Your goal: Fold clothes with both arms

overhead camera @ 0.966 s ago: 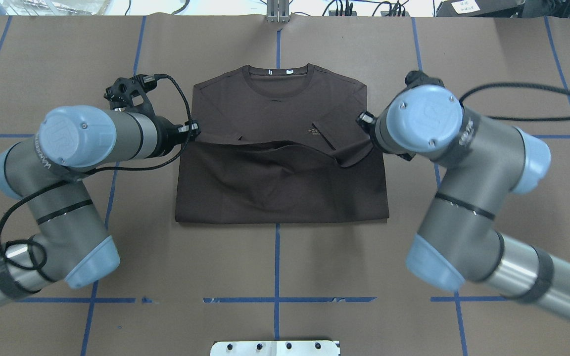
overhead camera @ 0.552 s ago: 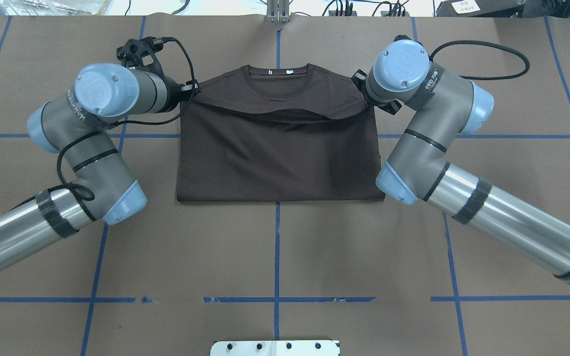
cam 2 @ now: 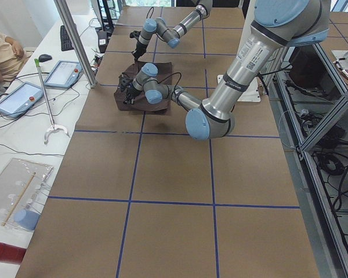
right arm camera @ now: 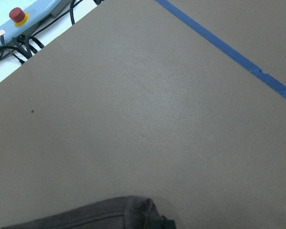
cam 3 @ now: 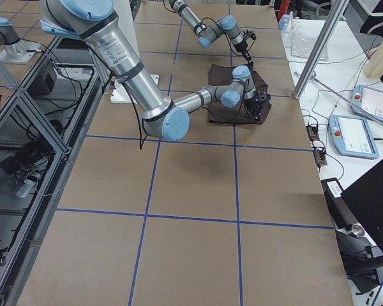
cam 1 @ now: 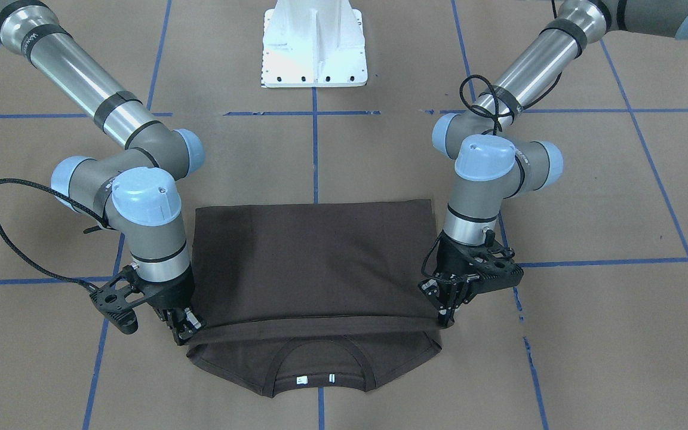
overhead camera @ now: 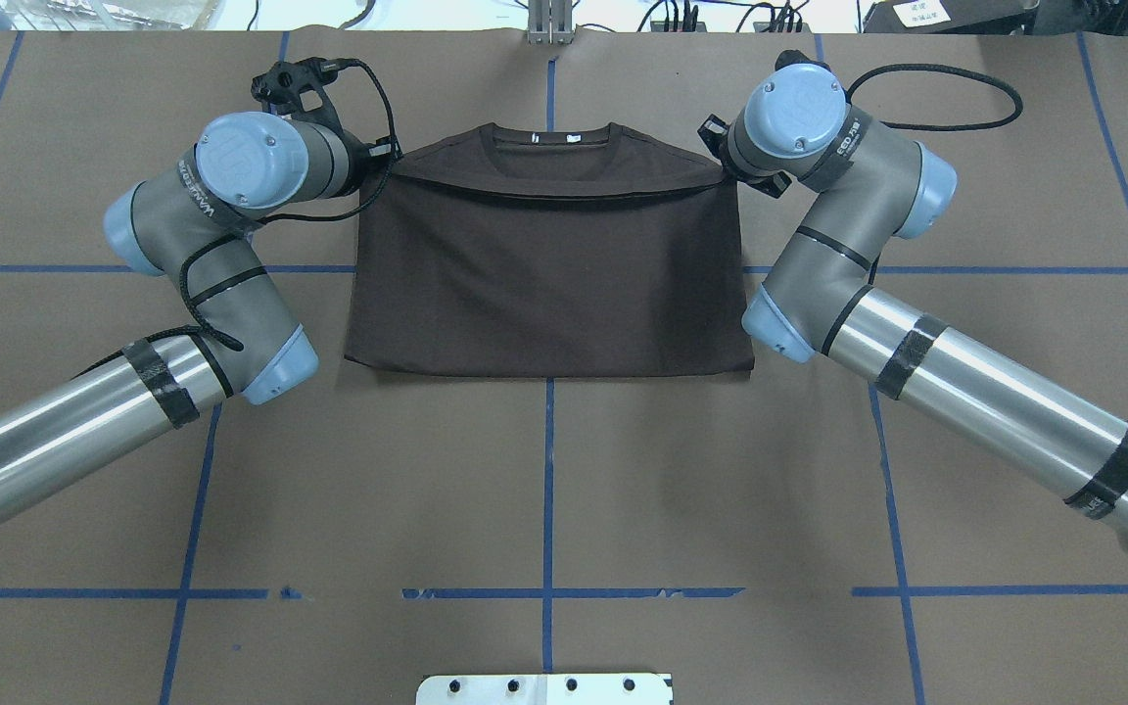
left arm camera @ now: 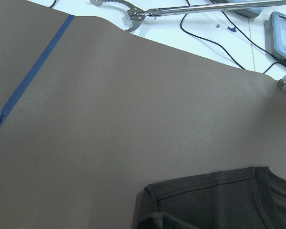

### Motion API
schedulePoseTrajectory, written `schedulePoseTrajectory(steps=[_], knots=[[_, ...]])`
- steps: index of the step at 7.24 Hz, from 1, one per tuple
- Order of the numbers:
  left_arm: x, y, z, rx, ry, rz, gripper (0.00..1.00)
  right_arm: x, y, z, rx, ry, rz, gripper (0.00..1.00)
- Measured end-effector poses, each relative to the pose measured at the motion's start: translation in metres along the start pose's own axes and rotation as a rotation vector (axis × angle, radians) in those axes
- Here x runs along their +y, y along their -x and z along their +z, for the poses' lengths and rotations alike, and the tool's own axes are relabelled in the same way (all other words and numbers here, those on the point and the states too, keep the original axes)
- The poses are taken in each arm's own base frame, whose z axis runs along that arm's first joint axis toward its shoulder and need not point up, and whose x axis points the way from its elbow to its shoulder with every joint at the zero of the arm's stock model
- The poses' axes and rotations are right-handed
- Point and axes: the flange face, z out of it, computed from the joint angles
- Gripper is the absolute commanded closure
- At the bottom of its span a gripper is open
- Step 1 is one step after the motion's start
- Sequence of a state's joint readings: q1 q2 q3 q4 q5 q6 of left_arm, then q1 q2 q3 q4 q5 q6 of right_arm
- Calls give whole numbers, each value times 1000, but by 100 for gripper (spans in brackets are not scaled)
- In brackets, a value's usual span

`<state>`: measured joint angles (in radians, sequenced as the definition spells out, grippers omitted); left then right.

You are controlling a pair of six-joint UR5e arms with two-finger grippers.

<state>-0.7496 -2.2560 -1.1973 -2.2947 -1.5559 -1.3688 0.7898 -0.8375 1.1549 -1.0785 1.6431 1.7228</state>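
- One dark brown T-shirt [overhead camera: 549,284] of soft, matte knit lies flat on the table [overhead camera: 721,490], midway between the two arms.
- Its lower half is folded up over the chest, which gives a broad, smooth rectangle with a straight crease on the robot's side.
- The long axis of that rectangle runs across the table, from one arm to the other.
- The ribbed round collar [cam 1: 320,340] points away from the robot, and a narrow strip of shoulders shows past the folded edge.
- Two small white tags [cam 1: 302,378] sit side by side inside the neck.
- The left gripper [cam 1: 447,310] is pinched on one corner of the folded-over edge, fingers narrow on the cloth.
- The right gripper [cam 1: 184,327] is pinched on the other corner in the same way.
- Two arms, of silver tube and grey joints with pale blue caps, reach in: the left arm [overhead camera: 35,460] and the right arm [overhead camera: 995,411].
- Brown paper covers the table, marked by blue tape lines [overhead camera: 547,490] in a grid.
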Motion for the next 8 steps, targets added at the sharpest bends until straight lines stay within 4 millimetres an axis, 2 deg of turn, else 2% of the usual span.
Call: schedulePoseTrajectory(steps=[1,3,5,6,7,8], knots=[[1,2,4,4,1,0,50,-1,3,-1,-6,0,-5,62],[1,3,4,20,2,-1,34,-1,10,-5,-18,0,-9,2],[-3,-2,-12,107,-3,-10,33,3,24,-18,-71,12,-8,1],[-3,-3,-31,164,23,-11,33,9,26,-32,-109,50,0,1],[-1,-6,-53,216,58,-18,33,23,10,-47,-134,110,9,1],[1,-11,-71,255,88,-33,33,46,-19,-58,-144,163,20,1]])
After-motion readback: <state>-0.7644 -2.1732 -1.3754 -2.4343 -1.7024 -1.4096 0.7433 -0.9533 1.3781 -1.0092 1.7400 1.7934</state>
